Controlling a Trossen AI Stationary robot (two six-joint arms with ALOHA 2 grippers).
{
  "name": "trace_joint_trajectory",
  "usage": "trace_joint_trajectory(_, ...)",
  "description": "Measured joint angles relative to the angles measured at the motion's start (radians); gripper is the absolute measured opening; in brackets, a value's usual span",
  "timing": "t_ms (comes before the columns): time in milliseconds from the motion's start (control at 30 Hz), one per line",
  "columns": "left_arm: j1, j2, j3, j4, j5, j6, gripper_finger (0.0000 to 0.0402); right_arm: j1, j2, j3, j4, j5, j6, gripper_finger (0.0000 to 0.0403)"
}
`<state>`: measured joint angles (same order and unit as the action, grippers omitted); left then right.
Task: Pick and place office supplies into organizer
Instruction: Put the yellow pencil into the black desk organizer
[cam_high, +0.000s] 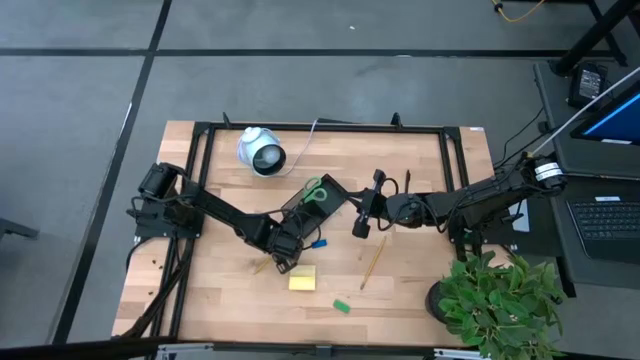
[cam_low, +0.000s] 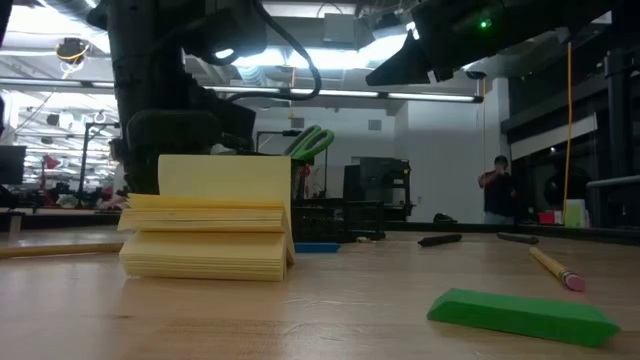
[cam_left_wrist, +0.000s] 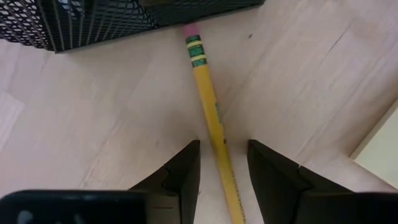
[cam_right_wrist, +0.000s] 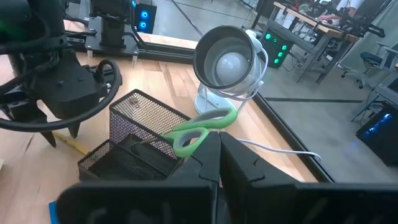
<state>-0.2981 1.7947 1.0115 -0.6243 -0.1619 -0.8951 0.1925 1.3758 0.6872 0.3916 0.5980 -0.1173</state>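
Landmark: organizer (cam_high: 318, 206), black mesh, mid-worktop (cam_high: 420, 290); scissors (cam_high: 314, 192) stand in it.
Left gripper (cam_left_wrist: 222, 163): low just beside the organizer, fingers spread astride a pencil (cam_left_wrist: 207, 106).
Pencil: flat on the worktop, eraser touching the organizer's wall.
Right gripper (cam_right_wrist: 219, 149): above the organizer's far side, fingers pressed together, empty.
Advice: centre the pencil between the fingers, close squarely, lift level.

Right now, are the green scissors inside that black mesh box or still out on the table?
Inside. The scissors stand in the mesh organizer, green handles poking above its rim.
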Motion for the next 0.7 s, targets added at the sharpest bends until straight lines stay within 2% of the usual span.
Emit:
trace_joint_trajectory(367,0.002,0.001,-0.002,-0.006,0.034,0.000,0.0027,0.000,0.000,0.001,-0.001,0.000,0.002,0.0008)
trace_joint_trajectory(700,0.000,-0.001,-0.003,-0.005,0.073,0.061,0.0021,0.000,0.000,0.001,-0.013,0.000,0.003,0.0008)
